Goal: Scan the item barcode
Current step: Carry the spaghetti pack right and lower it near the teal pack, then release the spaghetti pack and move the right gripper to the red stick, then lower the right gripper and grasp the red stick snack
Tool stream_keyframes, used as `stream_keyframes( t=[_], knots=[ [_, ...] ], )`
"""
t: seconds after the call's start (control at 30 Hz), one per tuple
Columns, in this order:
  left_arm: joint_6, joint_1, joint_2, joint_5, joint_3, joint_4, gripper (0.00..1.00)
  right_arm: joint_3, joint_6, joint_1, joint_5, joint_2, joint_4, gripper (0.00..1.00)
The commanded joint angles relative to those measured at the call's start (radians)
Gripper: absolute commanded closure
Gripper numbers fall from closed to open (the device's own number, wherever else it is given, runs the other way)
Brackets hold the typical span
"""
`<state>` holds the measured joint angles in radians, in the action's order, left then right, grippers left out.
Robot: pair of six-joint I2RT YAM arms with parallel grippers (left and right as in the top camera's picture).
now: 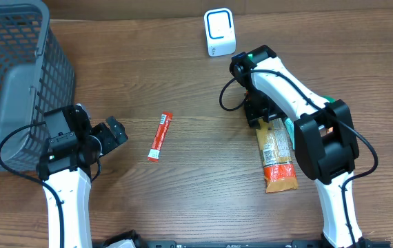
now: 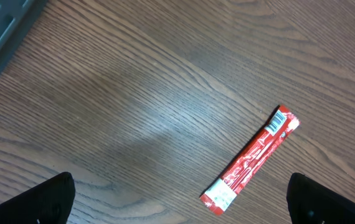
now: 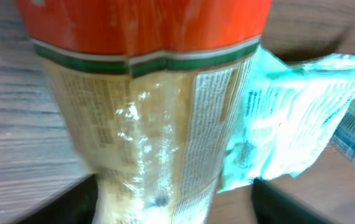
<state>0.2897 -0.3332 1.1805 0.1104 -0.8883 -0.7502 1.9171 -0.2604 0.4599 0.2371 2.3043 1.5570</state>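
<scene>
The bag [image 1: 278,155] lies flat on the desk [image 1: 196,200], its top end between the right gripper's [image 1: 256,117] wide-spread jaws, unclamped; the left gripper [image 1: 118,132] gapes empty, the red stick [image 1: 160,136] just ahead.

Overhead and nearer left wrist share the red stick [image 1: 160,136]; right seemingly closest.

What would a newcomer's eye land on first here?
The bright red stick packet lying alone mid-table stands out first. Next comes the orange-and-tan snack bag at the right, a teal packet beside it, with the white scanner at the far edge and a grey basket at the left.
</scene>
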Motion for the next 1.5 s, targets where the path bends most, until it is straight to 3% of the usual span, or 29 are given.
stream_keyframes(
  t=[0.0, 0.3, 0.6, 0.97, 1.2, 1.27, 1.3, 1.47],
  knots=[
    [0.013, 0.005, 0.005, -0.010, -0.014, 0.003, 0.00, -0.003, -0.002, -0.013, 0.036, -0.020, -0.009, 0.05],
    [0.013, 0.005, 0.005, -0.010, -0.014, 0.003, 0.00, -0.003, -0.002, 0.012, -0.051, -0.021, -0.033, 0.05],
    [0.013, 0.005, 0.005, -0.010, -0.014, 0.003, 0.00, -0.003, -0.086, 0.165, -0.195, -0.021, -0.095, 0.05],
    [0.013, 0.005, 0.005, -0.010, -0.014, 0.003, 0.00, -0.003, -0.146, 0.409, -0.408, -0.021, -0.505, 0.00],
    [0.013, 0.005, 0.005, -0.010, -0.014, 0.003, 0.00, -0.008, -0.322, 0.439, -0.362, -0.020, -0.701, 0.00],
    [0.013, 0.005, 0.005, -0.010, -0.014, 0.003, 0.00, -0.020, -0.385, 0.439, -0.312, -0.019, -0.738, 0.09],
    [0.013, 0.005, 0.005, -0.010, -0.014, 0.003, 0.00, -0.033, -0.423, 0.439, -0.289, -0.019, -0.767, 0.22],
    [0.013, 0.005, 0.005, -0.010, -0.014, 0.003, 0.00, -0.094, -0.503, 0.447, -0.280, -0.011, -0.888, 0.45]
  ],
)
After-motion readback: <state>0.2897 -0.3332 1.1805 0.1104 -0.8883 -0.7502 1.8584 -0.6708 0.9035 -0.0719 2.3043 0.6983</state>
